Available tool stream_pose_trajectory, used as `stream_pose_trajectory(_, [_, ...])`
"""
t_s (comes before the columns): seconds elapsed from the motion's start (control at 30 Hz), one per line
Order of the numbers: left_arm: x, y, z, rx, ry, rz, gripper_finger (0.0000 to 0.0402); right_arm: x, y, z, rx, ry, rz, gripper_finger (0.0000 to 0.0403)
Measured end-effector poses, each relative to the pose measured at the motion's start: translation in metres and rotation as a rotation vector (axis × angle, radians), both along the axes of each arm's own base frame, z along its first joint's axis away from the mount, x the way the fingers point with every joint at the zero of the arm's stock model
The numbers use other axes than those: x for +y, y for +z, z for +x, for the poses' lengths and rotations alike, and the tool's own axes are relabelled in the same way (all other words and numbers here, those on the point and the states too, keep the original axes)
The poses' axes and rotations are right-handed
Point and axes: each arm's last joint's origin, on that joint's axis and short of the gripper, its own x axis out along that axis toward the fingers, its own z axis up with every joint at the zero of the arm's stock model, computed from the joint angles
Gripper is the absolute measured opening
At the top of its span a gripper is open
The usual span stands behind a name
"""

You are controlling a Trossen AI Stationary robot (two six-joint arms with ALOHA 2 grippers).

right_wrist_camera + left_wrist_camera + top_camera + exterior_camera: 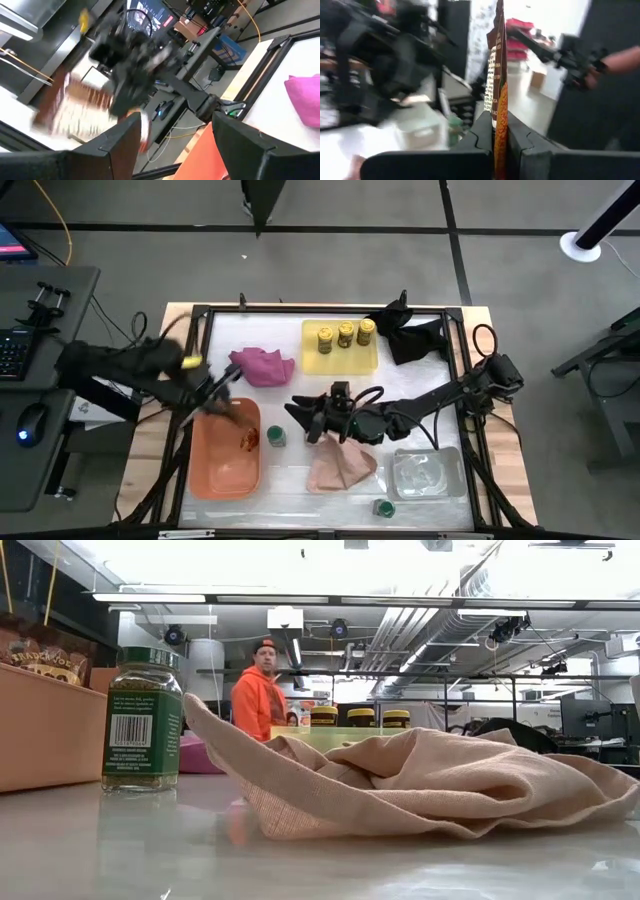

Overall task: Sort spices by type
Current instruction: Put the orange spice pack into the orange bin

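1. The left gripper [225,383] hung over the far end of the orange tray [222,470], at the table's left. The left wrist view showed its jaws pinched flat on a brown-orange spice packet [496,80], held on edge. In the high view the arm was blurred, so the packet itself could not be made out there.
2. Another packet [249,438] already lay inside the orange tray, by its right wall. So the packets seemed partly gathered, with the held one likely headed there.
3. One green-lidded jar [276,437] stood upright on the table just beside the tray's right edge, not yet placed anywhere.
4. The right gripper [305,420] hovered near the table's middle, close to that jar and above the tan cloth [340,467]. Its fingers [245,137] stood wide apart, holding nothing.
5. Three yellow-lidded jars [345,334] stood in a row in the yellow tray [340,361] at the far side; that group looked finished.
6. A second green-lidded jar [385,507] sat at the near edge, beside the clear tray [428,475], which looked bare. Both green jars appeared to be left to sort.
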Motion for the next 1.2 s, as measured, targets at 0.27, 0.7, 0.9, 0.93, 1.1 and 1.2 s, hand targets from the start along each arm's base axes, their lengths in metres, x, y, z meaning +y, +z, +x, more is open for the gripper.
stream_pose_trajectory(0.27, [0.061, -0.002, -0.002, 0.017, 0.241, 0.012, 0.0, 0.0, -0.006, 0.0, 0.089, 0.064, -0.065, 0.0238])
stream_pose_trajectory(0.7, [0.067, -0.011, -0.061, 0.145, 0.584, -0.054, 0.0, -0.061, 0.002, -0.001, 0.278, 0.424, -0.151, 0.0238])
stream_pose_trajectory(0.9, [0.053, -0.017, -0.088, 0.18, 0.613, -0.098, 0.0, -0.088, 0.003, 0.004, 0.249, 0.521, -0.139, 0.0238])
stream_pose_trajectory(0.93, [0.05, -0.017, -0.092, 0.174, 0.595, -0.118, 0.0, -0.091, 0.004, 0.005, 0.246, 0.514, -0.138, 0.0238])
stream_pose_trajectory(1.1, [0.04, -0.021, -0.106, 0.192, 0.548, -0.177, 0.0, -0.1, 0.011, 0.007, 0.17, 0.488, -0.141, 0.0238])
stream_pose_trajectory(1.2, [0.036, -0.029, -0.113, 0.254, 0.512, -0.185, 0.0, -0.1, 0.012, 0.007, 0.163, 0.485, -0.149, 0.0238])
